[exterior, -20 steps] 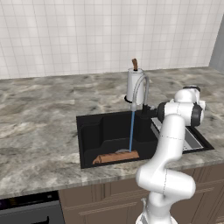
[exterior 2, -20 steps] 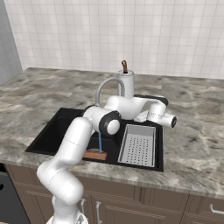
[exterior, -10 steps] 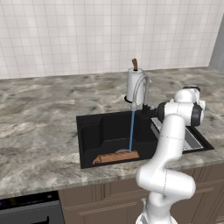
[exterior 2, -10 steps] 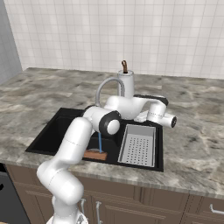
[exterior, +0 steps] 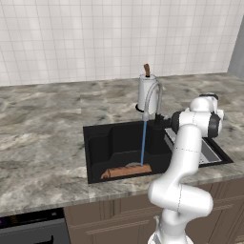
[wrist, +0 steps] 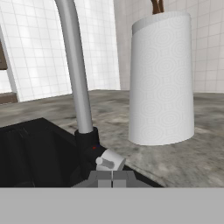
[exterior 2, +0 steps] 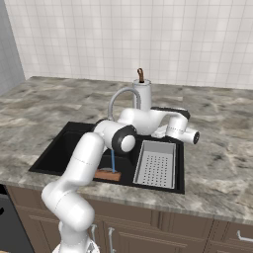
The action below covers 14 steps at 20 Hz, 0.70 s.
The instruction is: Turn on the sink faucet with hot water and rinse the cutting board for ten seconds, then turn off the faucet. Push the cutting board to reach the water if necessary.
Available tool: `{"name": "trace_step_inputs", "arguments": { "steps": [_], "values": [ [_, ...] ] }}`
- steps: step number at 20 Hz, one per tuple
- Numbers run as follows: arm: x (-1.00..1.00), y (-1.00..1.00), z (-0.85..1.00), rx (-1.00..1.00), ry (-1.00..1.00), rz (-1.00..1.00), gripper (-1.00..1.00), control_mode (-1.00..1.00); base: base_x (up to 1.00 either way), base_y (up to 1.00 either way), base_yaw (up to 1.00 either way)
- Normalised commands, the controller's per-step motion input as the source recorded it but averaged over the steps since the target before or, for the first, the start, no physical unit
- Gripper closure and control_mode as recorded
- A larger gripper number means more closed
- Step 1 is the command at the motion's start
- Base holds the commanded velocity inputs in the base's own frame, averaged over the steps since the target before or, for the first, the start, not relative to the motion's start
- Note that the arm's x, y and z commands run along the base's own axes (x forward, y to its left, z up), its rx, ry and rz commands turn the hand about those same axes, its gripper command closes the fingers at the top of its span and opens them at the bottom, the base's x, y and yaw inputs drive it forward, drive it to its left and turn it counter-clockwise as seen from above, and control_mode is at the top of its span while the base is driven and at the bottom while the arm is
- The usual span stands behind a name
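Water (exterior: 143, 142) runs in a thin pale-blue stream from the grey gooseneck faucet (exterior: 153, 97) into the black sink (exterior: 97, 150). It lands near the right end of the orange-brown cutting board (exterior: 126, 171), which lies flat along the basin's front wall. My gripper (wrist: 112, 178) is shut with nothing between its fingers. It sits just below the small grey faucet handle (wrist: 109, 162) at the dark base (wrist: 87, 146). In the left base view the gripper (exterior: 162, 122) is at the foot of the spout. From the right, the board (exterior 2: 107, 174) and stream (exterior 2: 113, 160) show partly behind my arm.
A white paper towel roll (exterior: 146, 93) with a brown knob stands on the counter right behind the faucet. A perforated grey tray (exterior 2: 157, 163) takes up the sink's right part. The speckled stone counter (exterior: 43, 133) surrounds the basin, with a tiled wall behind.
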Motion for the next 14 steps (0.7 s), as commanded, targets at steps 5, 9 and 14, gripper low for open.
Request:
{"name": "trace_step_inputs", "arguments": {
  "steps": [5,9,14],
  "values": [
    [0.00,0.00,0.00,0.00,0.00,0.00,1.00,-1.00,0.00,0.00,0.00],
    [0.00,0.00,0.00,0.00,0.00,0.00,1.00,-1.00,0.00,0.00,0.00],
    [0.00,0.00,0.00,0.00,0.00,0.00,1.00,-1.00,0.00,0.00,0.00]
  ]
}}
